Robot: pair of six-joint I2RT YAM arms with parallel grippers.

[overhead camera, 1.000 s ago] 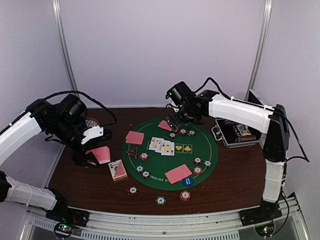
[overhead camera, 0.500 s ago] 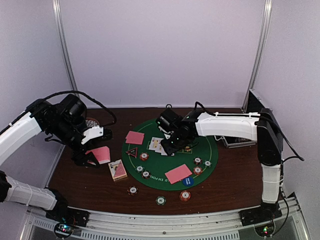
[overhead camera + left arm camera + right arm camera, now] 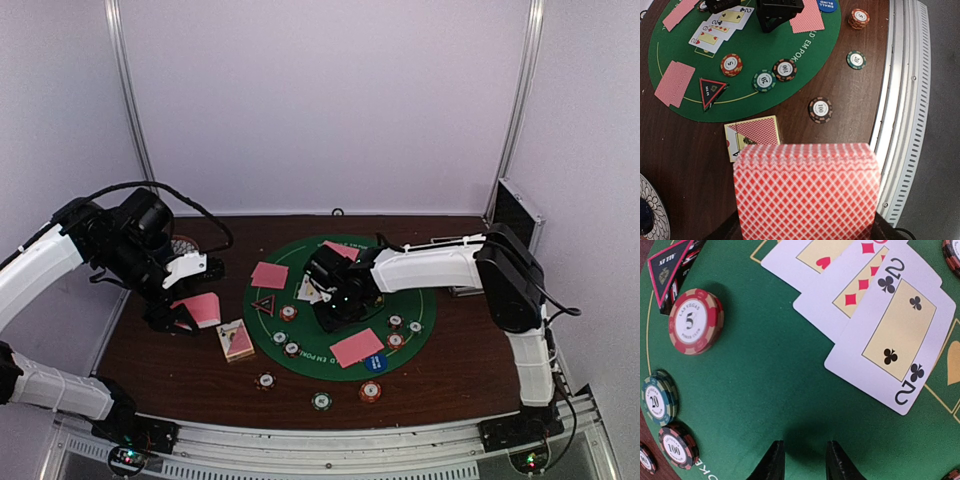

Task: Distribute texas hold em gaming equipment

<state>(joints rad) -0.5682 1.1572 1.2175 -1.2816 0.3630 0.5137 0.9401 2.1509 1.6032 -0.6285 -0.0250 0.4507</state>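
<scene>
The dark brown wooden table (image 3: 450, 360) carried a big round green felt mat (image 3: 312, 362), spread directly beneath the right pincer (image 3: 335, 312). Nearer the arm bases than that pincer, three small round striped poker chips (image 3: 321, 401) lay on bare wood. To its left sat a small pink-backed card stack (image 3: 235, 340). Well to its right stood a black-and-silver metal case (image 3: 515, 212).

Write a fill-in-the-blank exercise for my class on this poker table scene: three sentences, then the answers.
1. The face-up card nearest the right gripper is the two of ____.
2. The red chip beside the triangular marker bears the number ____.
3. The left gripper is shut on a deck of cards, and the dark chip nearest that deck reads ____.

Missing words: clubs; 5; 100.
</scene>
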